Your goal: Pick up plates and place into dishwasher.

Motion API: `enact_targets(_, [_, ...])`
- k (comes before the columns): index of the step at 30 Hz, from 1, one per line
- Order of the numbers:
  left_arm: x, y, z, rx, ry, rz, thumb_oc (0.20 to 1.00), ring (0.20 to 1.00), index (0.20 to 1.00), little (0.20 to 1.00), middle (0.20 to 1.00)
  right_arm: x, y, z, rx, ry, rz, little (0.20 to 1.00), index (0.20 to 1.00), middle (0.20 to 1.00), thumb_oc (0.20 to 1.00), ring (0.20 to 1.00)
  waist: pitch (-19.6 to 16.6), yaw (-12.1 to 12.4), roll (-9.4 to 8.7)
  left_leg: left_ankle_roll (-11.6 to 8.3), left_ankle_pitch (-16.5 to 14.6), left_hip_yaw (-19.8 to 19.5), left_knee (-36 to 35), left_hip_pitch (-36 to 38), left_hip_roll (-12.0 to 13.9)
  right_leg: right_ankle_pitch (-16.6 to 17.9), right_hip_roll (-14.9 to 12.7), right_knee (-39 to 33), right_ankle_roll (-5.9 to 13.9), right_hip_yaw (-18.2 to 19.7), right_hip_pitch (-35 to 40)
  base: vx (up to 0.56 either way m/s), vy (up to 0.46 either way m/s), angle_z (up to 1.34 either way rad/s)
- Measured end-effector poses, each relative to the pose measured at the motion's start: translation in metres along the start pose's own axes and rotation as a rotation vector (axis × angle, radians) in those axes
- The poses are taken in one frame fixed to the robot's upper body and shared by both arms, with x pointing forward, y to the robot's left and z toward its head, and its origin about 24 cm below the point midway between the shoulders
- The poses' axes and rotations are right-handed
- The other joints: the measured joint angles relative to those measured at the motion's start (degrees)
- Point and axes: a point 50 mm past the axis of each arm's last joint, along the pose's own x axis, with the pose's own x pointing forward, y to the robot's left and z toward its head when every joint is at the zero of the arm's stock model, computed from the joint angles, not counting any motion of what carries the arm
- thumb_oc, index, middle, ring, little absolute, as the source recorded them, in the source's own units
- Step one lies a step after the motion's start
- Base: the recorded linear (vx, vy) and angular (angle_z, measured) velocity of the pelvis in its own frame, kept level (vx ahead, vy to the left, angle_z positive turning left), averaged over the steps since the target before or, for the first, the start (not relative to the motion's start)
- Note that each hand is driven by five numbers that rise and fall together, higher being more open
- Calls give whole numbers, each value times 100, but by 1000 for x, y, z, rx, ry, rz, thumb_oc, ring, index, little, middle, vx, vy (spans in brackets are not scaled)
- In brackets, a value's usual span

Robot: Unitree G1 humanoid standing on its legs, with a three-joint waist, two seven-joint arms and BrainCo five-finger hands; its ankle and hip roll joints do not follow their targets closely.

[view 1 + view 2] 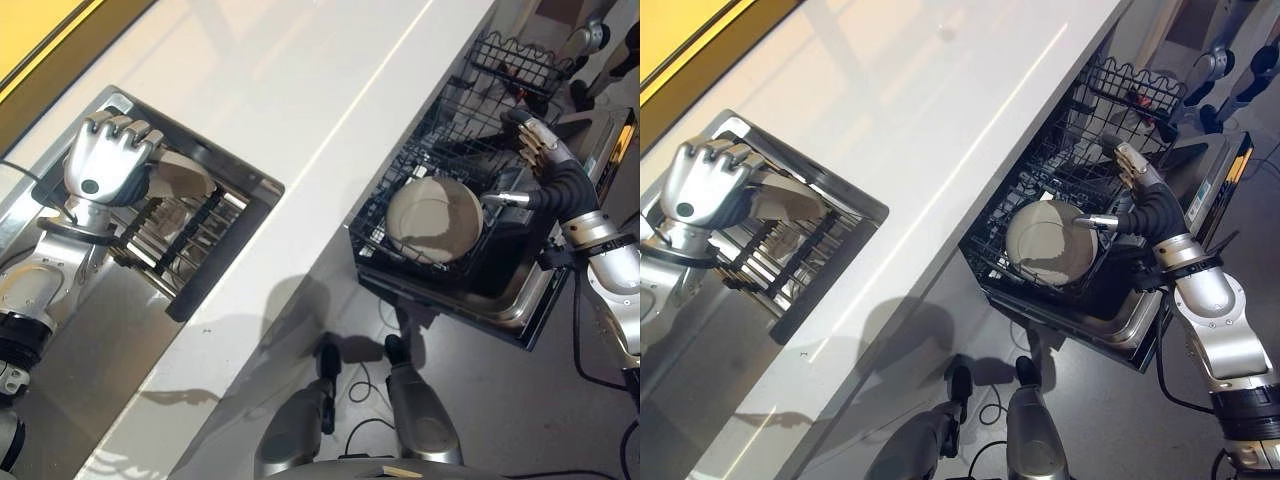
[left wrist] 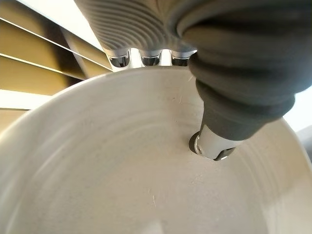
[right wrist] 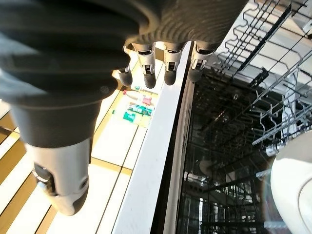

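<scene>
A cream plate [image 1: 183, 178] stands in the drying rack [image 1: 190, 245] set in the sink at the left. My left hand [image 1: 105, 155] is curled over its top edge. In the left wrist view the thumb [image 2: 234, 97] presses on the plate's face [image 2: 122, 170] and the fingers [image 2: 146, 57] hook over its rim. A second cream plate [image 1: 435, 220] leans in the pulled-out black dishwasher rack [image 1: 420, 140] at the right. My right hand [image 1: 537, 143] hovers at that rack's right side, fingers [image 3: 168, 66] straight and holding nothing, just apart from the plate [image 3: 292, 190].
A long white counter [image 1: 300, 100] runs between the sink and the dishwasher. The open dishwasher door [image 1: 520, 315] juts out below the rack. A smaller wire basket [image 1: 520, 60] sits beyond it. A yellow band [image 1: 30, 30] lines the far left edge.
</scene>
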Motion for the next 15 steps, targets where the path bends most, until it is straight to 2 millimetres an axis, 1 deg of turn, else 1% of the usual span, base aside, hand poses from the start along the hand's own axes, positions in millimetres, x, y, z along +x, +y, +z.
enact_targets(2, [-3, 4, -5, -51, 129, 94, 200, 200, 200, 200, 200, -3, 0, -3, 11, 9, -10, 1000, 1000, 1000, 1000, 1000, -52, 29, -17, -3, 2, -59, -48, 107, 15, -7, -4, -69, -13, -63, 140, 75, -78, 14])
enact_targets(5, [-13, 6, -10, -119, 284, 190, 200, 200, 200, 200, 200, -10, 6, -10, 43, 37, -15, 1000, 1000, 1000, 1000, 1000, -340, 127, -50, -4, 2, -84, -166, 232, 46, -17, 4, -181, -30, -91, 271, 70, -73, 3])
enact_targets(7, [-17, 9, -12, -155, 354, 245, 200, 200, 200, 200, 200, -16, 11, -15, 63, 56, -17, 1000, 1000, 1000, 1000, 1000, -499, 162, -94, -2, 2, -94, -246, 349, 69, -16, 5, -285, -35, -117, 403, 64, -78, 5])
enact_targets(10, [-21, 14, -13, -219, 436, 331, 200, 200, 200, 200, 200, -21, 17, -18, 86, 68, -20, 1000, 1000, 1000, 1000, 1000, -713, 168, -243, 0, 2, -127, -341, 479, 103, -5, 4, -444, -52, -179, 581, 39, -83, 7])
enact_targets(12, [-22, 15, -13, -250, 473, 368, 200, 200, 200, 200, 200, -20, 20, -14, 89, 42, -16, 1000, 1000, 1000, 1000, 1000, -832, 168, -353, 0, 2, -144, -361, 499, 119, 12, 11, -526, -61, -198, 638, -8, -90, 4])
enact_targets(15, [-21, 19, -11, -327, 508, 421, 200, 200, 200, 200, 200, -18, 25, -1, 105, -40, -14, 1000, 1000, 1000, 1000, 1000, -944, 185, -503, -2, 1, -151, -424, 593, 156, 73, 24, -702, -79, -208, 789, 1, -94, 1])
